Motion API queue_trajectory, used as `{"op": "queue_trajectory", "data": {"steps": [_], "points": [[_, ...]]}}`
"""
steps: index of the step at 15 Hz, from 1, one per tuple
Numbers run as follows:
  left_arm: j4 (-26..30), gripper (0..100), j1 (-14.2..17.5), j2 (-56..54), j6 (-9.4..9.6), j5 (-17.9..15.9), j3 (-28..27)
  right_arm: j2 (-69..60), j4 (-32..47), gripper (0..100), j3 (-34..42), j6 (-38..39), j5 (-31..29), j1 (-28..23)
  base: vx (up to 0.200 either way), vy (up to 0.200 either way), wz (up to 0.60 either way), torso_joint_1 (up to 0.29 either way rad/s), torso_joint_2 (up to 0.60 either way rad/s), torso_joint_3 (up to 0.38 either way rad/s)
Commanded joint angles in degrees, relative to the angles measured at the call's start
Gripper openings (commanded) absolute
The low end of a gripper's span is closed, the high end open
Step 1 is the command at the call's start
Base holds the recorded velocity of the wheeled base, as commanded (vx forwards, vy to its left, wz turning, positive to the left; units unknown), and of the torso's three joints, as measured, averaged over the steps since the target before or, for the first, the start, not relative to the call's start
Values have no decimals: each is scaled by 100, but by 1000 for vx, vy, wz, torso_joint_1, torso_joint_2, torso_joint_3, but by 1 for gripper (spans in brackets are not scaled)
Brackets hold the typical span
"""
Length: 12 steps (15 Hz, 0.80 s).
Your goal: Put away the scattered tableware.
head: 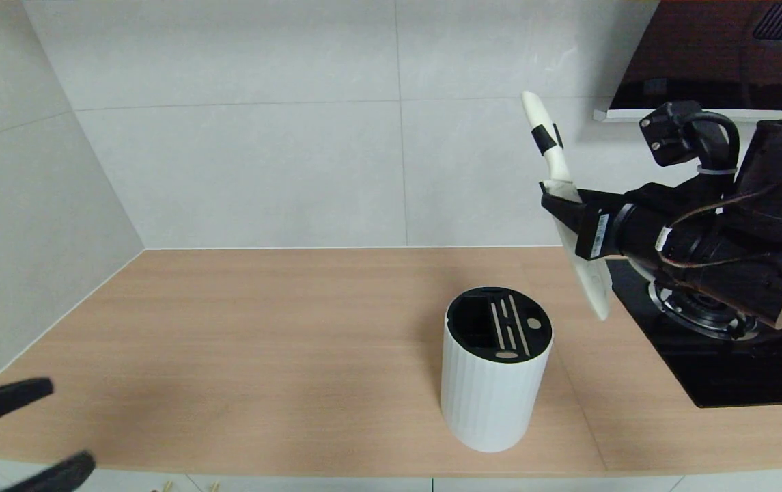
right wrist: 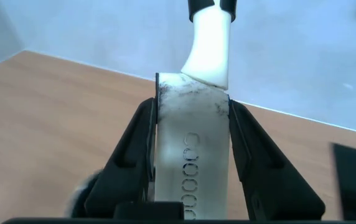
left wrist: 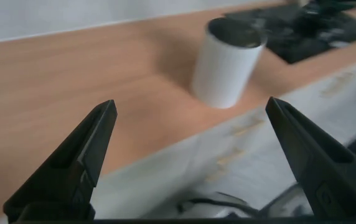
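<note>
My right gripper (head: 561, 205) is shut on a white knife (head: 571, 225) and holds it in the air, above and to the right of the holder. The knife's handle (head: 546, 137) carries a black band and points up; its blade (head: 592, 283) hangs down. In the right wrist view the black fingers (right wrist: 137, 149) clamp the white blade (right wrist: 190, 149) from both sides. A white ribbed cylindrical holder (head: 495, 369) with a black slotted top (head: 498, 324) stands on the wooden counter (head: 261, 342). My left gripper (head: 18, 430) is open at the counter's front left edge, holding nothing.
A black cooktop (head: 725, 355) with a burner lies to the right of the holder. A dark range hood (head: 725, 55) hangs at the upper right. Grey tiled walls close the back and left. The holder (left wrist: 226, 59) also shows in the left wrist view, beyond the open fingers (left wrist: 72, 165).
</note>
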Motion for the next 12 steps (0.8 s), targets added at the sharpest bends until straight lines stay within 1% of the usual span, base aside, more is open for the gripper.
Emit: {"op": "queue_trajectory", "data": {"steps": [1, 2, 3, 4, 5, 6, 7, 8, 9, 10, 12], "points": [[-1298, 100, -1362, 2830, -689, -179, -969, -30, -2, 0, 109, -6, -285, 453, 0, 0, 0, 0, 0, 0], [-1807, 100, -1872, 3278, -1208, 58, -969, -47, -2, 0, 118, -6, -408, 655, 0, 0, 0, 0, 0, 0], [-2414, 100, -2293, 3673, -1682, 287, -969, -65, -2, 0, 162, 3, -469, 857, 0, 0, 0, 0, 0, 0], [-3152, 100, -2592, 4069, -2210, 524, -969, -118, -2, 0, 232, 12, -540, 1112, 0, 0, 0, 0, 0, 0], [-3767, 100, -2768, 4359, -2676, 673, -960, -144, 24, 0, 276, 12, -610, 1332, 0, 0, 0, 0, 0, 0], [-4426, 100, -2838, 4623, -3168, 761, -960, -144, 138, 0, 347, 29, -759, 1648, 0, 0, 0, 0, 0, 0], [-4848, 100, -2838, 4737, -3519, 770, -943, -109, 217, 0, 399, 38, -900, 1921, 0, 0, 0, 0, 0, 0], [-5341, 100, -2821, 4790, -3932, 770, -802, -3, 235, 0, 417, 38, -1014, 2123, 0, 0, 0, 0, 0, 0], [-5604, 100, -2803, 4869, -4099, 779, -741, 41, 235, 0, 434, 56, -1014, 2149, 0, 0, 0, 0, 0, 0], [-5745, 100, -2803, 4921, -4099, 805, -732, 67, 235, 0, 426, 56, -1014, 2158, 0, 0, 0, 0, 0, 0], [-5806, 100, -2803, 4957, -4099, 840, -749, 67, 235, 0, 470, 91, -1014, 2202, 0, 0, 0, 0, 0, 0]]}}
